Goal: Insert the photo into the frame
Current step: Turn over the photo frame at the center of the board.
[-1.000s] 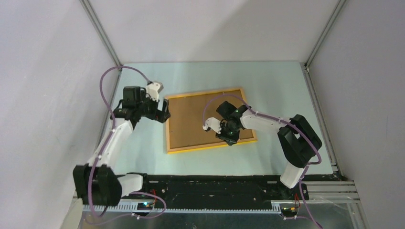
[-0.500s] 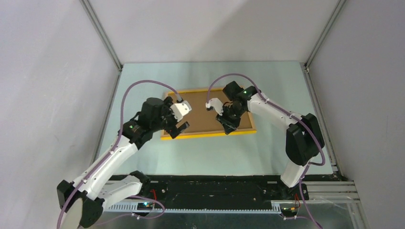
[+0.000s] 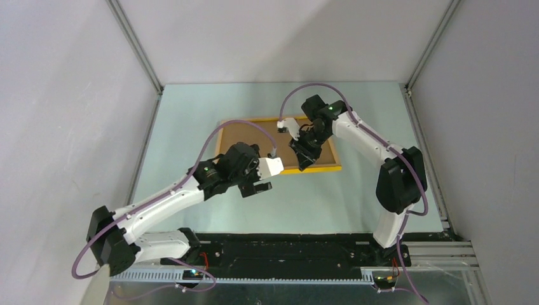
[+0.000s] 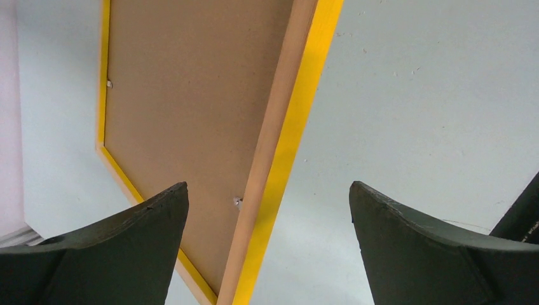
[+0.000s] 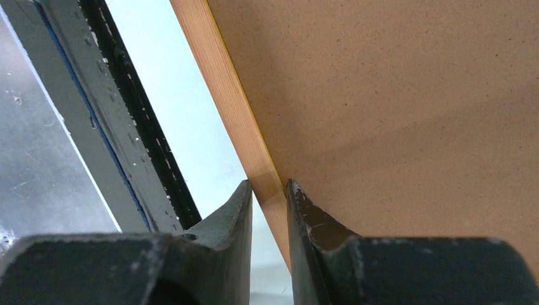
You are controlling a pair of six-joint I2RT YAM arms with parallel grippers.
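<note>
right gripper (image 5: 268,190): pinched tight on frame (image 5: 229,108), wooden edge right between the fingers (image 5: 222,219) | left gripper (image 4: 268,187): spread wide, hanging over its yellow border

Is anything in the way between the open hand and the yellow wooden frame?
No, nothing visible. The open left hand faces the yellow-edged wooden picture frame, whose edge shows plainly between its fingers.

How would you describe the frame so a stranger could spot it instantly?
On the pale green tabletop, look centre, toward the back. The large rectangular picture frame with thin yellow-orange wooden edges sits there, brown board side up, one edge pinched in the right gripper's jaws. Nothing else there is flat and yellow-rimmed.
</note>
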